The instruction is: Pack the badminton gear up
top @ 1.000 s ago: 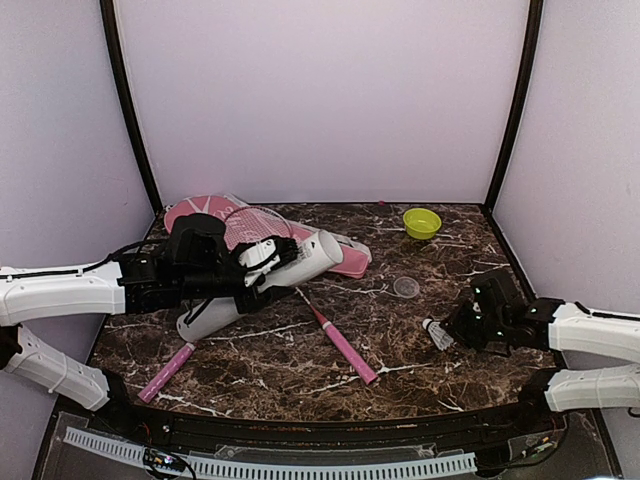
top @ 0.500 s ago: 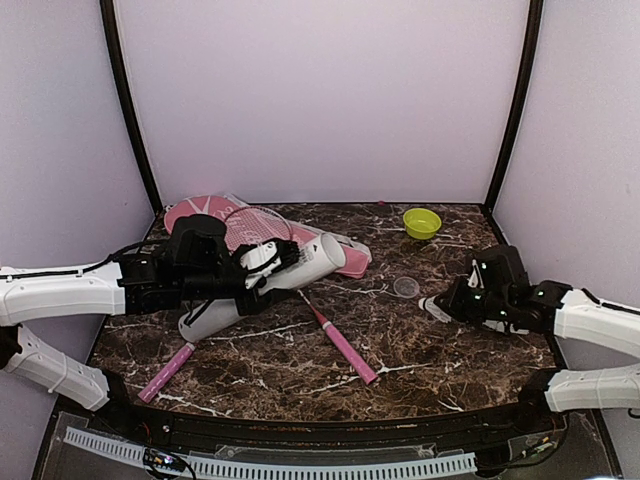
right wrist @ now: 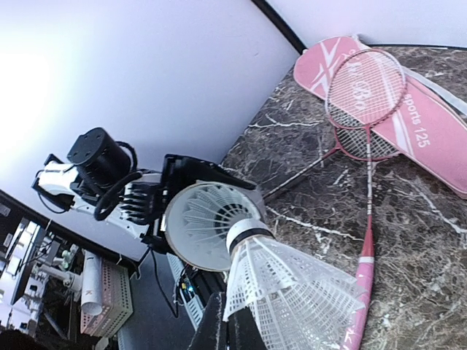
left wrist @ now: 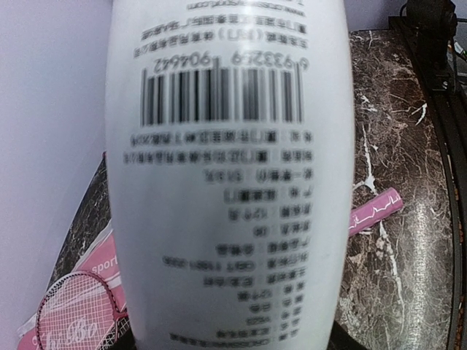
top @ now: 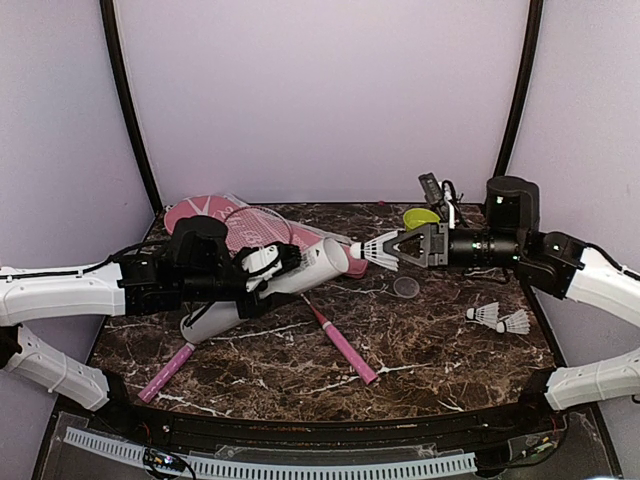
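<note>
My left gripper (top: 266,268) is shut on the tall white tube (top: 300,266), which slants up with its open mouth (right wrist: 204,222) facing right. The tube's printed side (left wrist: 230,182) fills the left wrist view and hides the jaws. My right gripper (top: 402,247) is shut on the skirt of a white shuttlecock (top: 378,250), held cork first just in front of the mouth. Another shuttlecock's feathers show inside the tube. Two shuttlecocks (top: 483,313) (top: 515,322) lie at the right. Two rackets with pink handles (top: 350,352) (top: 165,372) lie on the table, one head (right wrist: 365,87) on the pink cover (top: 195,214), the other partly under it.
A lime-green bowl (top: 420,217) stands at the back right, partly behind my right arm. A small clear round lid (top: 406,287) lies on the marble table (top: 420,360) below the right gripper. Purple walls close in the back and both sides.
My right arm lifted a shuttlecock off the table at the right and carried it up and left to the tube's mouth. Two shuttlecocks now show where it was. The tube barely moved.
</note>
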Robot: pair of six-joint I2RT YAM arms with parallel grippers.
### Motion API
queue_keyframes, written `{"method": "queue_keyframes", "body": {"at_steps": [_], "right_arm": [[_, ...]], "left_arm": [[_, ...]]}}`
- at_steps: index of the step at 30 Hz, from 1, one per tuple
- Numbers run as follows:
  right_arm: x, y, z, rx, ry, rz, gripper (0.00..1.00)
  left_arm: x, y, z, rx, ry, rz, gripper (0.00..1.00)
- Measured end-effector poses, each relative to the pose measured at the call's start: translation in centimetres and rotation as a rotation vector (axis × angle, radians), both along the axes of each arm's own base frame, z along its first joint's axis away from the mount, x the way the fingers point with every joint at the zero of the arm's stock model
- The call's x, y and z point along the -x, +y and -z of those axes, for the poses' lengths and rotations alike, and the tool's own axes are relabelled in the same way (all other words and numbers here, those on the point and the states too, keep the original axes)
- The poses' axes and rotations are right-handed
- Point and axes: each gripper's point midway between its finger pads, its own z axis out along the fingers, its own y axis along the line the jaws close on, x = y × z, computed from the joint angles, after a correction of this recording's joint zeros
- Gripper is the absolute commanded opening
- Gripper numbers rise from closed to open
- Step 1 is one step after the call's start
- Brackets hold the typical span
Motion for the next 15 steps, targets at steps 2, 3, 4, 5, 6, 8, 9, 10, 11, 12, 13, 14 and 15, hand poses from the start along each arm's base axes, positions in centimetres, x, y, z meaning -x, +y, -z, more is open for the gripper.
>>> {"method": "queue_keyframes", "body": {"at_steps": [2, 3, 4, 5, 6, 8, 9, 10, 11, 12, 13, 14, 15], "right_arm": [[0.7, 1.2, -0.9, -0.011, -0.012, -0.052, 0.0], [1.0, 1.7, -1.1, -0.012, -0.015, -0.07, 0.0], [1.3, 2.2, -1.3, -0.012, -0.017, -0.092, 0.0], [1.5, 2.5, -1.3, -0.011, -0.018, -0.107, 0.0], [1.8, 3.0, -1.2, -0.008, -0.014, -0.127, 0.0], [2.2, 3.5, -0.8, -0.001, -0.005, -0.15, 0.0], [2.3, 3.7, -0.5, 0.004, 0.0, -0.159, 0.0], [2.4, 3.8, -0.3, 0.008, 0.004, -0.166, 0.0], [2.5, 4.0, -0.2, 0.012, 0.007, -0.172, 0.0], [2.5, 4.1, 0.0, 0.016, 0.009, -0.175, 0.0], [2.6, 4.2, 0.1, 0.019, 0.01, -0.178, 0.0], [2.6, 4.2, 0.2, 0.02, 0.011, -0.18, 0.0], [2.6, 4.3, 0.2, 0.021, 0.012, -0.182, 0.0]], "left_arm": [[0.1, 0.0, 0.0, -0.001, 0.001, 0.003, 0.56], [0.1, 0.0, 0.0, -0.001, 0.001, 0.004, 0.56], [0.1, 0.0, 0.0, -0.001, 0.001, 0.004, 0.56], [0.1, 0.0, 0.0, -0.001, 0.001, 0.004, 0.56], [0.1, -0.1, 0.0, -0.001, 0.001, 0.005, 0.56], [0.1, -0.1, 0.0, -0.002, 0.0, 0.005, 0.56], [0.1, -0.1, 0.0, -0.002, -0.001, 0.006, 0.56], [0.1, -0.1, 0.0, -0.002, -0.001, 0.007, 0.56], [0.2, -0.1, 0.0, -0.003, -0.001, 0.007, 0.56], [0.2, -0.1, 0.0, -0.003, -0.001, 0.01, 0.56], [0.3, -0.2, 0.1, -0.004, 0.0, 0.011, 0.56], [0.3, -0.2, 0.1, -0.004, 0.0, 0.012, 0.56], [0.3, -0.2, 0.1, -0.004, 0.0, 0.012, 0.56]]}}
